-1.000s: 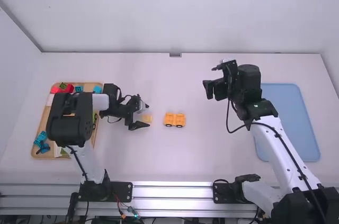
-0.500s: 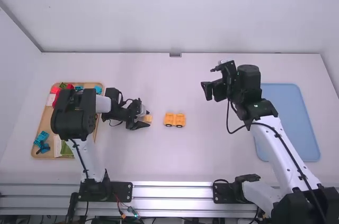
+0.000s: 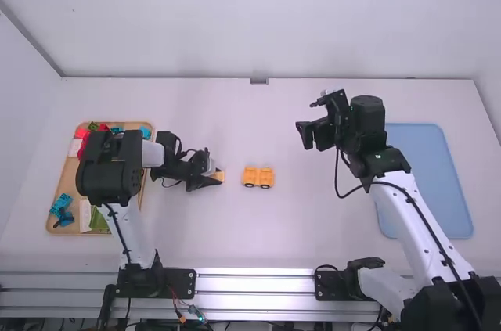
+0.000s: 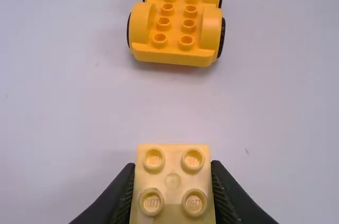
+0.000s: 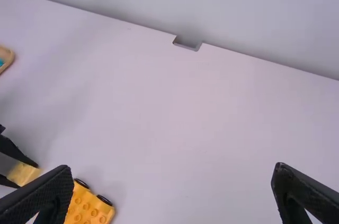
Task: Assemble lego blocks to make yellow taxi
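My left gripper (image 3: 214, 177) is low over the table, left of the orange-yellow wheeled base (image 3: 258, 178), and it is shut on a pale yellow block (image 3: 220, 176). In the left wrist view the fingers of the left gripper (image 4: 172, 189) press both sides of the studded pale yellow block (image 4: 172, 181); the wheeled base (image 4: 177, 20) stands apart from it, studs up. My right gripper (image 3: 308, 135) is held right of and beyond the base, open with nothing between its fingers; the right wrist view shows the right gripper (image 5: 172, 187) spread wide.
At the far left a wooden tray (image 3: 56, 231) holds red, green and blue pieces, partly hidden under the left arm. A blue tray (image 3: 427, 182) lies at the right, behind the right arm. The table (image 3: 258, 127) ends at a wall at the back.
The left gripper's fingers have closed on the pale yellow block, and the left arm has shifted slightly right. The right gripper has drifted a little to the left.
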`<action>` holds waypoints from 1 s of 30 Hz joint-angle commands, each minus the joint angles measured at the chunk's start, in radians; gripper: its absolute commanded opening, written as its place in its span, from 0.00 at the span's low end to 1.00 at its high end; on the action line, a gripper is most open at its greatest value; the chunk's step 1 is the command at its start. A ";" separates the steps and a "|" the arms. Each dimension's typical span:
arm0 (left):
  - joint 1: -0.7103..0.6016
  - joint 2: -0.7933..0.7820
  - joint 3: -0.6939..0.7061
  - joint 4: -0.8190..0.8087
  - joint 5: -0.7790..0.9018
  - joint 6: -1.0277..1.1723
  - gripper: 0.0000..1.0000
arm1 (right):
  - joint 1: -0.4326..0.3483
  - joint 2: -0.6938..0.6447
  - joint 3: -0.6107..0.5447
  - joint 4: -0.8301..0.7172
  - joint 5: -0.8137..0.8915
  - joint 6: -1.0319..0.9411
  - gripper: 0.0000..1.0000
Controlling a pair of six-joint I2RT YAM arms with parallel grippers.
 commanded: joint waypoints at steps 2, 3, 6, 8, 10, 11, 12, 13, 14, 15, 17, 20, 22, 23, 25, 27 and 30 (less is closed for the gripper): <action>0.009 0.023 0.000 -0.007 -0.015 0.057 0.32 | 0.001 0.002 0.025 0.003 0.049 0.000 0.99; 0.005 0.023 0.004 -0.010 -0.015 0.053 0.36 | 0.001 0.002 0.025 0.002 0.052 0.002 0.98; 0.000 0.023 0.026 -0.012 -0.014 -0.005 0.30 | 0.001 0.002 0.025 -0.003 0.034 -0.005 0.98; 0.001 0.023 0.046 -0.015 -0.014 -0.055 0.28 | 0.001 0.002 0.025 -0.024 0.003 -0.076 0.99; -0.006 0.023 0.058 -0.024 -0.023 -0.058 0.33 | 0.001 0.002 0.022 -0.050 -0.060 -0.163 0.98; -0.006 0.023 0.060 -0.024 -0.027 -0.054 0.34 | 0.001 0.002 0.020 -0.053 -0.079 -0.181 0.98; -0.005 0.023 0.061 -0.027 -0.043 -0.048 0.46 | 0.001 0.002 0.008 -0.046 -0.133 -0.218 0.98; -0.004 0.023 0.060 -0.028 -0.046 -0.048 0.50 | 0.001 0.002 0.004 -0.040 -0.143 -0.223 0.99; -0.002 0.023 0.060 -0.033 -0.053 -0.053 0.58 | 0.001 0.002 -0.003 -0.029 -0.151 -0.224 0.98; 0.008 0.023 0.060 -0.043 -0.052 -0.052 0.63 | 0.001 0.002 -0.014 -0.009 -0.149 -0.220 0.99; 0.018 0.023 0.060 -0.062 -0.048 -0.034 0.68 | 0.001 0.002 -0.028 0.015 -0.150 -0.220 0.99; 0.033 0.023 0.060 -0.088 -0.048 0.011 0.62 | 0.001 0.002 -0.047 0.047 -0.150 -0.215 0.98; 0.041 0.023 0.059 -0.095 -0.048 0.013 0.58 | 0.001 0.002 -0.048 0.049 -0.150 -0.217 0.99; 0.041 0.023 0.056 -0.092 -0.048 0.013 0.57 | 0.001 0.002 -0.048 0.051 -0.150 -0.217 0.98; 0.036 0.023 0.043 -0.072 -0.047 0.013 0.54 | 0.001 0.002 -0.048 0.055 -0.153 -0.217 0.99; 0.032 0.023 0.029 -0.045 -0.040 0.012 0.48 | 0.001 0.002 -0.048 0.059 -0.162 -0.217 0.99; 0.035 0.023 -0.006 0.022 -0.014 0.012 0.34 | 0.001 0.002 -0.051 0.070 -0.187 -0.217 0.99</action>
